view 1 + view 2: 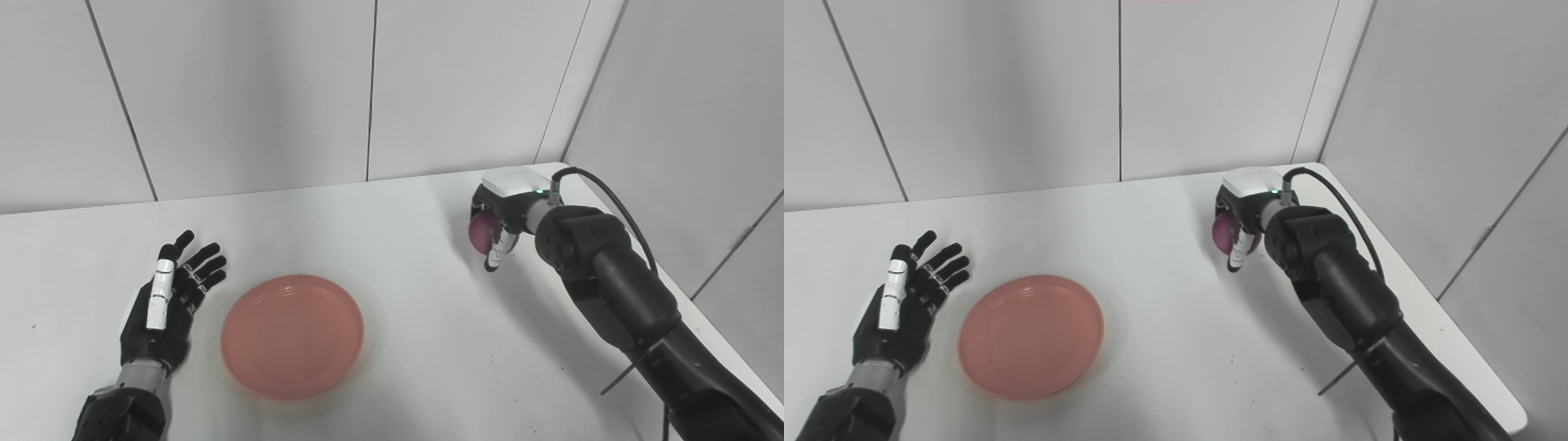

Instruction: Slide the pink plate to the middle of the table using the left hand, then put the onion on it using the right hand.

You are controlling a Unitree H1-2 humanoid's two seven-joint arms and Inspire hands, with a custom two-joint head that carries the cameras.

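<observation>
Right hand (499,229) fingers curl round the smooth, firm onion (481,231), likely slippery; left hand (165,306) spread, empty, just beside the pink plate (293,335)

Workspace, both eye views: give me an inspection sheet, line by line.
Surface: white table, a few small dark specks near the front.
Job's things: pink plate empty, flat on the table left of centre; onion held above the far right part of the table.
Clutter: nothing seen.
Hands: left hand open, fingers spread, beside the plate, not touching it; right hand shut on the onion.
Cables: black cable looping from the right wrist.
Surroundings: grey panel walls.
</observation>
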